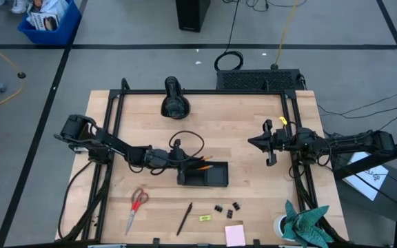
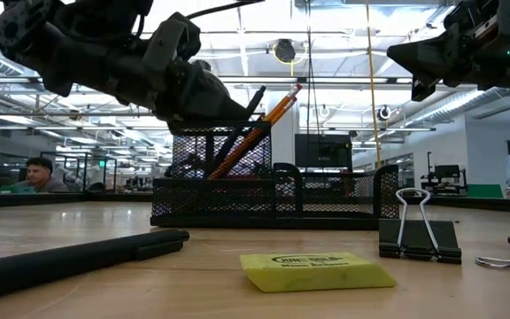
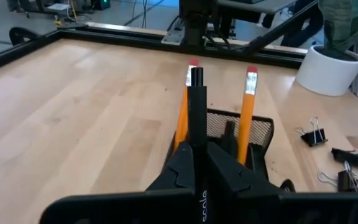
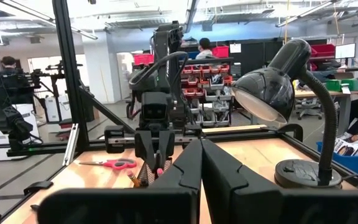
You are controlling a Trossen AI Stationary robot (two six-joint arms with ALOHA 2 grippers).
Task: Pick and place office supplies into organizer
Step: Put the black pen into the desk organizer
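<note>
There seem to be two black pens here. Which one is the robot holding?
The upright pen, pinched in the left gripper over the organizer beside two pencils. The other pen lies flat on the table, untouched.

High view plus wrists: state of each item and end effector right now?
left end effector: shut on black pen, over the organizer
right end effector: shut, empty, parked at right
two orange pencils: standing in organizer
scissors: closed, flat on table
second black pen: on table
binder clips: on table
sticky-note pad: at table edge
</note>
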